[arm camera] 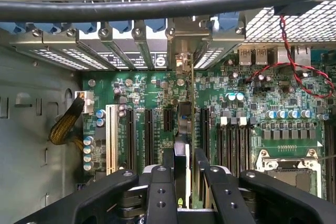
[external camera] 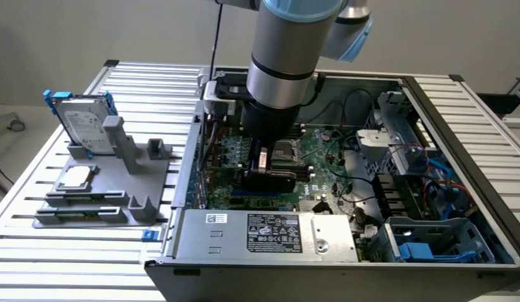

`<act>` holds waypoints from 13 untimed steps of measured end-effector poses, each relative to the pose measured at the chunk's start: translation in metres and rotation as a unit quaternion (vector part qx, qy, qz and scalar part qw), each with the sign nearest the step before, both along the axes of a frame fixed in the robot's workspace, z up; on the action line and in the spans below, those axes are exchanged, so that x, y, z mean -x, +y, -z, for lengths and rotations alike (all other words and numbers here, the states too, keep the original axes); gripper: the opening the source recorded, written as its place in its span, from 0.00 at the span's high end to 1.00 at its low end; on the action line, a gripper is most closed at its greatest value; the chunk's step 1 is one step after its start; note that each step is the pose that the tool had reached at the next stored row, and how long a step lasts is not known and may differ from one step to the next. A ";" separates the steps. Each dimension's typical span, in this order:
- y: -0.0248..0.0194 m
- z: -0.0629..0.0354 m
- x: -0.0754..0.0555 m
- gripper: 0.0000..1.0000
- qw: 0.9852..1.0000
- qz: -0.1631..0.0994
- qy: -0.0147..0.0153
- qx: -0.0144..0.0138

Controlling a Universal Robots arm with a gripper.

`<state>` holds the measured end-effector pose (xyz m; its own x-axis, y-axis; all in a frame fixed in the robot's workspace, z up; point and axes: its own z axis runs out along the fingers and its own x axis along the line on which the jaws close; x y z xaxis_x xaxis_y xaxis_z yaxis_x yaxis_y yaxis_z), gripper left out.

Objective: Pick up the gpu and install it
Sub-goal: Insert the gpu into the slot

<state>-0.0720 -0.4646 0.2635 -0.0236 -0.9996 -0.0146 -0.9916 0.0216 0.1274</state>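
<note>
Hand (arm camera: 184,163) clamps the gpu (arm camera: 182,124) edge-on between its fingers (arm camera: 168,161), over the motherboard (arm camera: 252,95).

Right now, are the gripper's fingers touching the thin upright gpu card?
Touching. The wrist view shows the black fingers clamped against both faces of the thin gpu card.

A plain pale grey wall (external camera: 117,31) stands behind the ribbed silver aluminium-slat surface (external camera: 75,270). At the exterior view's left lies a smooth greyish floor (external camera: 4,148), with a small dark caster wheel (external camera: 16,124) on it. The light is soft and even, casting faint shadows.
</note>
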 end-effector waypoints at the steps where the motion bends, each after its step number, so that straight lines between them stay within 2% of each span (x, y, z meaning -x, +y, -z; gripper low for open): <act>1: 0.0000 0.0002 0.000 0.73 1.000 0.000 0.000 0.000; 13: 0.0000 0.0021 -0.002 0.73 1.000 0.000 0.006 0.000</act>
